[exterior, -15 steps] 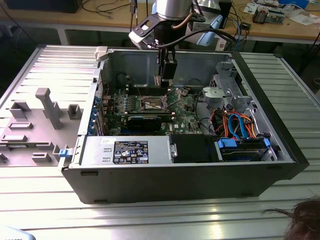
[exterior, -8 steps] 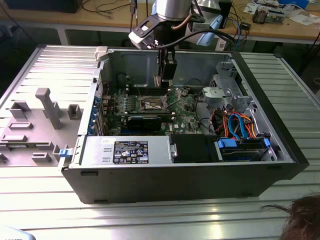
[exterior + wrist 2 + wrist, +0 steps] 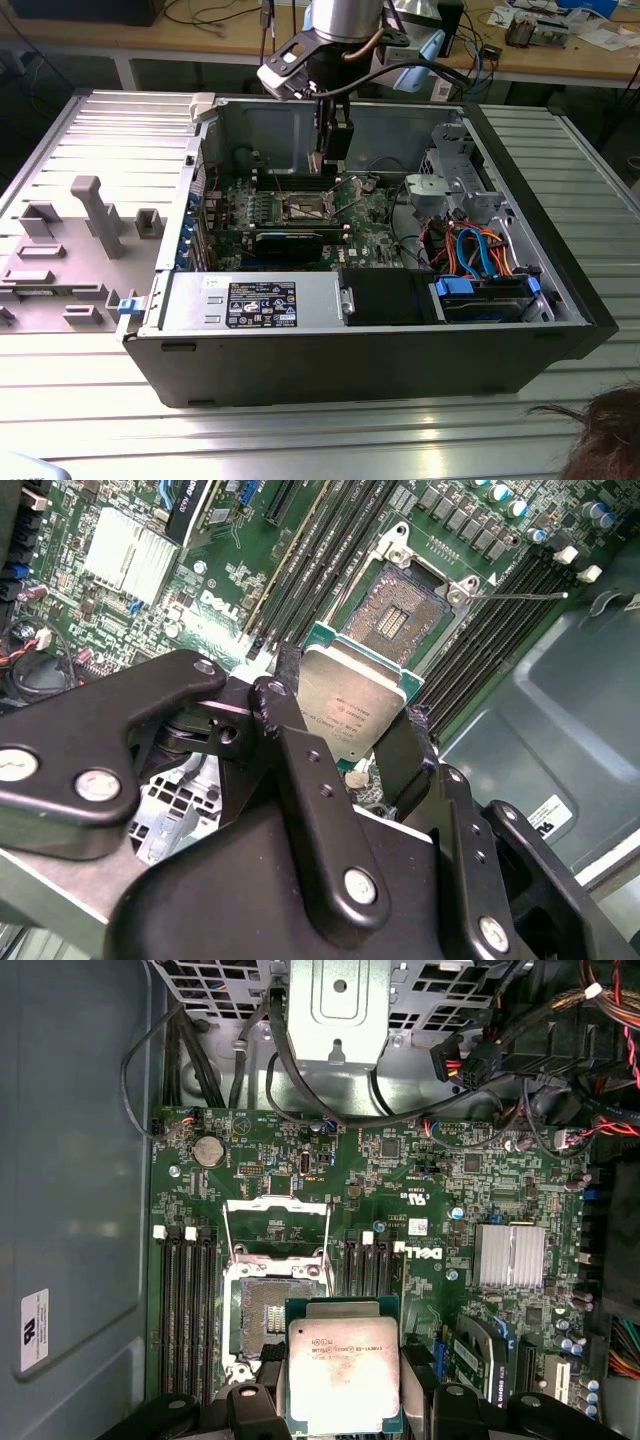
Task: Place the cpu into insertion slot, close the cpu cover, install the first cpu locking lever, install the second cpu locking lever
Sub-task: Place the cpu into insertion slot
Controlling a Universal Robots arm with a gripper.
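My gripper (image 3: pixel 350 705) is shut on the cpu (image 3: pixel 352 702), a thin square chip with a pale silvery face and green edge, held by two opposite sides between black fingers (image 3: pixel 290 695). In the first wrist view the cpu (image 3: pixel 343 1365) hangs above the board, beside and partly over the insertion slot (image 3: pixel 262 1315), whose dark pin field is bare. The cpu cover (image 3: pixel 280 1204) stands swung up at the slot's far side, with thin wire levers along its edges. In the exterior view my gripper (image 3: pixel 332 160) is inside the open computer case, above the insertion slot (image 3: pixel 303 208).
Long memory slots (image 3: pixel 190 1300) flank the socket on both sides. A finned silver heatsink (image 3: pixel 510 1257) and a black card (image 3: pixel 288 243) sit nearby. Cables and a drive cage (image 3: pixel 455 180) crowd the exterior view's right. A person's hair (image 3: pixel 600 430) shows at the lower right.
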